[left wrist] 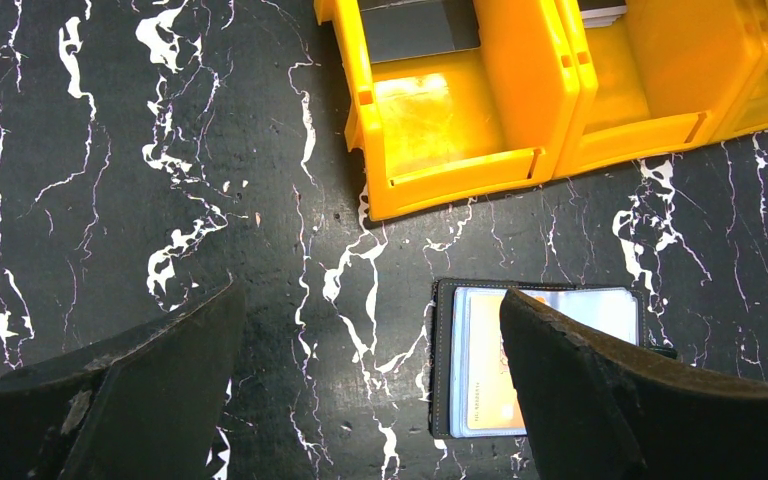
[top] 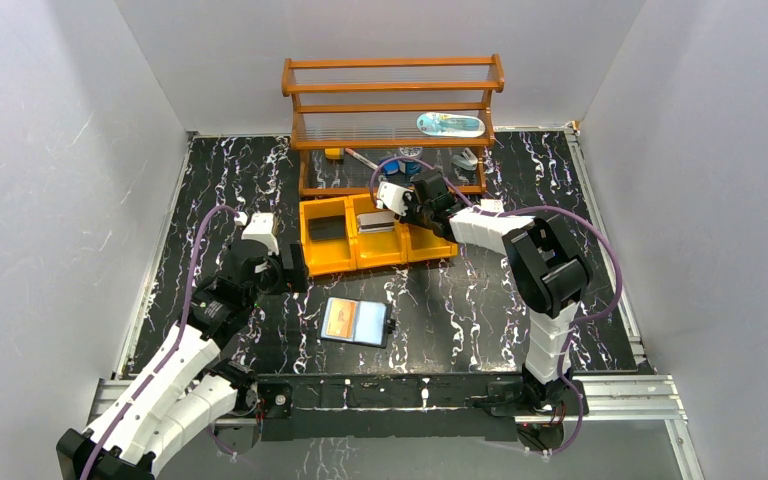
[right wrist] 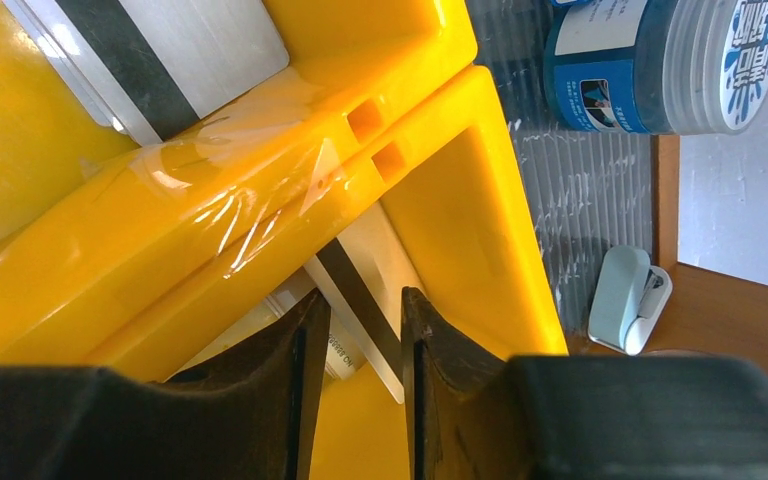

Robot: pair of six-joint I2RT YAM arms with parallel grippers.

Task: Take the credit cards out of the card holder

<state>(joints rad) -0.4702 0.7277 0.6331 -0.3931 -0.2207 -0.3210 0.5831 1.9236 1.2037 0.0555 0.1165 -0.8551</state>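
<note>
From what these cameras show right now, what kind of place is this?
Probably a lab robot test cell. Plain grey walls box in a black marbled table, a left arm and right arm are bolted to a metal rail at its near edge, with a yellow bin tray as a prop.

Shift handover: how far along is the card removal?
Done: cards lie in the yellow bin's left and middle compartments. In hand: right gripper over a striped card in the third. Remaining: the card holder still shows a card; left gripper open beside it.
</note>
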